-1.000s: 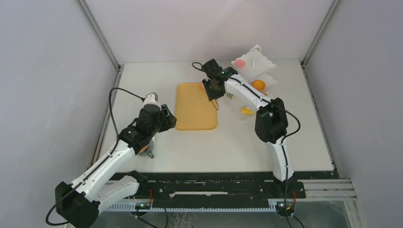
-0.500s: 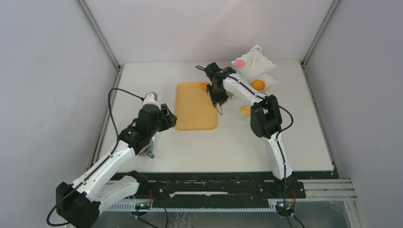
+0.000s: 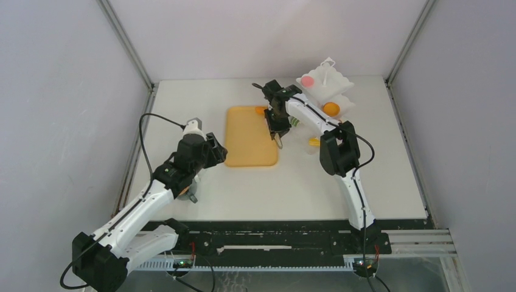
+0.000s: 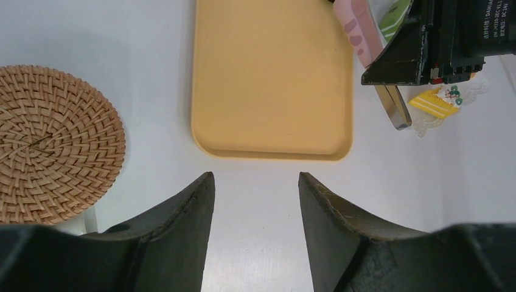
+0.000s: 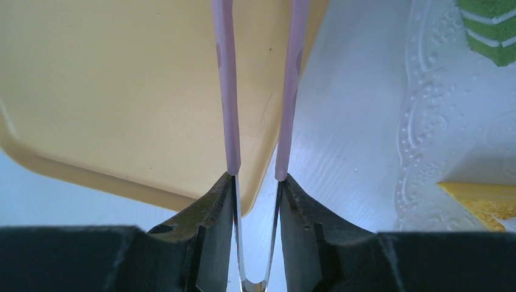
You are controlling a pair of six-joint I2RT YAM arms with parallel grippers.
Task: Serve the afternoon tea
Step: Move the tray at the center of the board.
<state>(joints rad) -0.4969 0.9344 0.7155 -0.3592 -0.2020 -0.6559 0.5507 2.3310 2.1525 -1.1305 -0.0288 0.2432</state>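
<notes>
My right gripper (image 3: pixel 277 123) (image 5: pixel 255 179) is shut on the thin pink tongs (image 5: pixel 226 91) and holds them over the right edge of the tan board (image 3: pixel 249 137). The tong arms are apart with nothing between them. An orange tart (image 3: pixel 260 111) sits at the board's far right corner. A pink round (image 3: pixel 307 80) and another orange tart (image 3: pixel 330 108) rest on the white stand (image 3: pixel 333 84). A yellow wedge (image 5: pixel 481 201) and a green pastry (image 5: pixel 490 30) lie on a white doily right of the board. My left gripper (image 4: pixel 255 182) is open and empty, near the board's front edge. A wicker coaster (image 4: pixel 55 143) lies to its left.
The tan board (image 4: pixel 274 79) lies mid-table. The white doily (image 5: pixel 420 121) is just right of the tongs. Grey walls enclose the table on the left, back and right. The left arm hides most of what lies beneath it.
My right gripper has drawn the tongs back toward the near right from the board's far corner, uncovering an orange tart there. The left arm has barely moved.
</notes>
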